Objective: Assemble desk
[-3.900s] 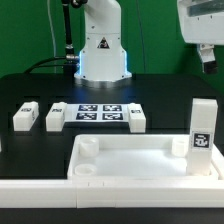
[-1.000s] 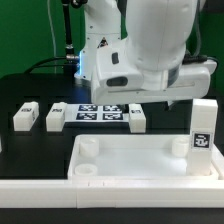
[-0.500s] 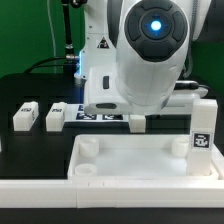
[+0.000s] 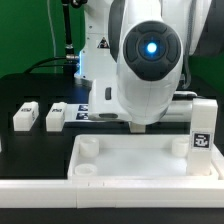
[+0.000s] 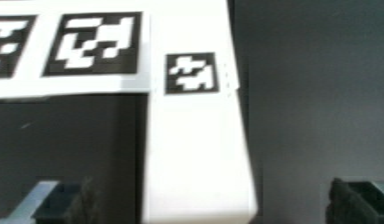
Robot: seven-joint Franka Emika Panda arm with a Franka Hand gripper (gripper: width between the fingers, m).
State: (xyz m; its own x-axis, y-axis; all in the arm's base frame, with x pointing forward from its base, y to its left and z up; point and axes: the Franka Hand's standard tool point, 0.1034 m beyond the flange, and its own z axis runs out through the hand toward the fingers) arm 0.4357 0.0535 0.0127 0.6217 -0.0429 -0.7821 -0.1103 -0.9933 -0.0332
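Observation:
The desk top, a large white tray with a raised rim, lies at the front. Two white legs lie on the black table at the exterior view's left. Another leg stands upright at the right, against the tray's rim. My gripper hangs low behind the tray, and the arm hides what lies beneath it. In the wrist view a lying white leg with a tag runs between my fingertips. The gripper is open, with a gap on each side of that leg.
The marker board lies right beside the leg's tagged end; in the exterior view only its edge shows past the arm. The robot base stands at the back with cables to its left.
The arm has swung in from the upper right and come down over the leg beside the marker board. Over the last second it sank lower and now covers more of the board. The jaws stayed open.

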